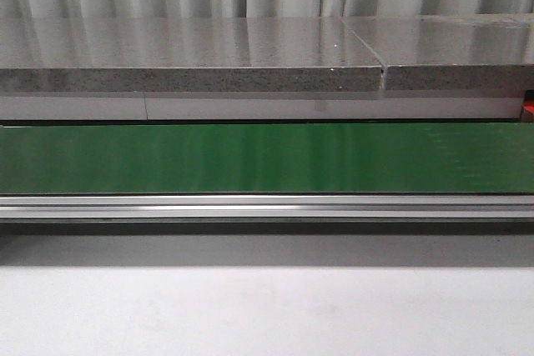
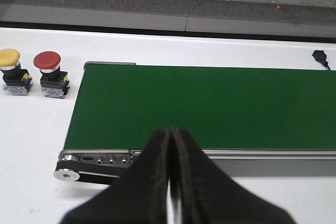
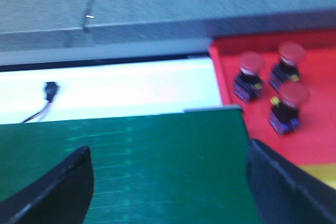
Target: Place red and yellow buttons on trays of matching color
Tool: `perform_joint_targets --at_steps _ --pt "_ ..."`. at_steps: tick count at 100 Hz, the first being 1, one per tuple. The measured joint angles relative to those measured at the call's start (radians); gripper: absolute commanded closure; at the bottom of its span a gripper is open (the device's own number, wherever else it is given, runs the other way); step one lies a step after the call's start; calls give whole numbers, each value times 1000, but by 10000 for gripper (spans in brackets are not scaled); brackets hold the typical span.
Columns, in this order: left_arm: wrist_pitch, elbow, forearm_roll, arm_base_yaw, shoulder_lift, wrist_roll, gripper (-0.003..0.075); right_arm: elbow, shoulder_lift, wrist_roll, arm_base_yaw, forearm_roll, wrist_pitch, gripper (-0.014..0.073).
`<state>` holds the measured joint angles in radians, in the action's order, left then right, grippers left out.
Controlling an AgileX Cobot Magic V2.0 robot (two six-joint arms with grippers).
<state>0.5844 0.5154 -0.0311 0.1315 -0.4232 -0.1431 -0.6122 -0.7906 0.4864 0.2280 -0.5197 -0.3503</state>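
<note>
The green belt (image 1: 267, 157) runs clear across the front view, an aluminium rail (image 1: 267, 206) along its near edge, white desk (image 1: 267, 310) in front and a grey stone ledge (image 1: 192, 56) behind. No arm shows from this camera.

Over to the left wrist: the left end effector (image 2: 169, 182) hangs above the belt's near rail, its two black fingers (image 2: 149, 174) pressed together with barely a slit between them, and nothing is caught there. Out at ten o'clock from it, off the belt's end on the white desk, two buttons stand upright side by side, just apart: the yellow button (image 2: 11, 71) on the outside, the red button (image 2: 50, 73) nearer the belt. A black plug (image 2: 320, 57) lies on the desk past the belt's far edge.

Right wrist now, and the picture is blurred. The right end effector (image 3: 168, 182) is spread wide, one finger at each lower corner, holding nothing, belt showing between them. At about two o'clock sits the red tray (image 3: 315, 140), hard against the belt's end, with three red buttons (image 3: 273, 90) clustered on it. A strip of yellow (image 3: 323, 174) peeks out beside the right finger; I can't tell what it is.
</note>
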Motion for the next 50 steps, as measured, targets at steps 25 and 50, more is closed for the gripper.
perform_joint_targets --at_steps 25,50 --pt "0 0 0 0 0 0 739 0 105 73 -103 0 -30 19" --pt "0 0 0 0 0 0 739 0 120 81 -106 -7 -44 410"
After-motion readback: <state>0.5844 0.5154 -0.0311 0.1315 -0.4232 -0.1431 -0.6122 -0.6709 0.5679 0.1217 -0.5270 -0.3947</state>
